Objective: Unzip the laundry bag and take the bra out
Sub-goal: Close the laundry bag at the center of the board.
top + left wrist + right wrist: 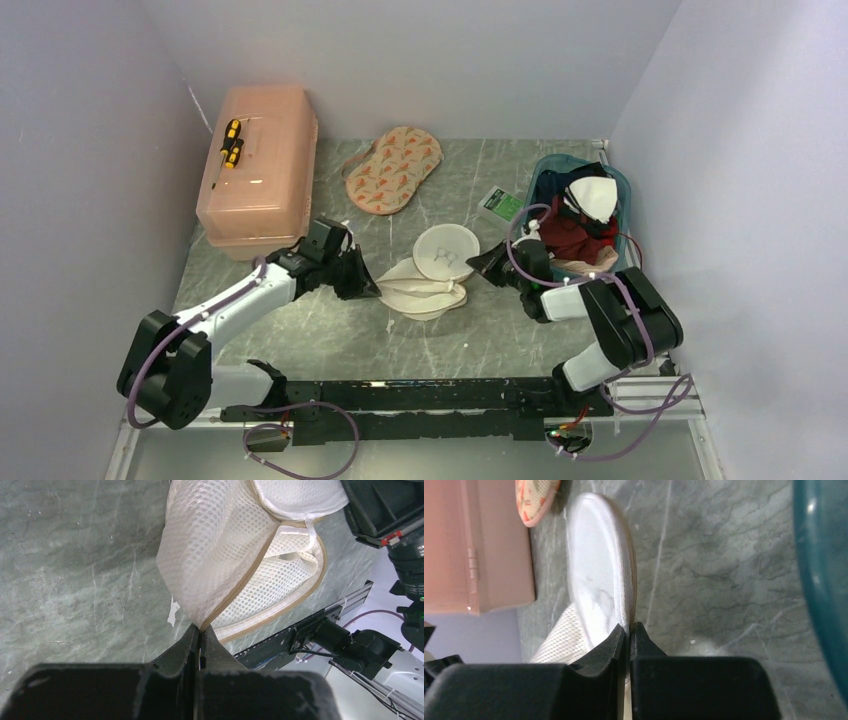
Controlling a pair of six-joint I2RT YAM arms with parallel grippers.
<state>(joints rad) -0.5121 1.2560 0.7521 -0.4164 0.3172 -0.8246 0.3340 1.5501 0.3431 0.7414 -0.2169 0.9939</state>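
Reaching low from the left, the left arm stretches forward and rightward, wrist close to the tabletop. Left gripper (370, 287) is pinched tight on the cream seam of the laundry bag (428, 285). The bag lies collapsed mid-table, its round lid (445, 250) toward the far side. Its contents cannot be told. The right arm is folded with the forearm pointing left, and the right gripper (478, 264) has its fingers narrowed onto the lid's rim.

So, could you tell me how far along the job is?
The laundry bag looks unzipped, its lid folded open. The left gripper pinches its rim, the right gripper the lid's edge. No bra shows in the bag; dark red cloth lies in the teal basket, so removal is unconfirmed.
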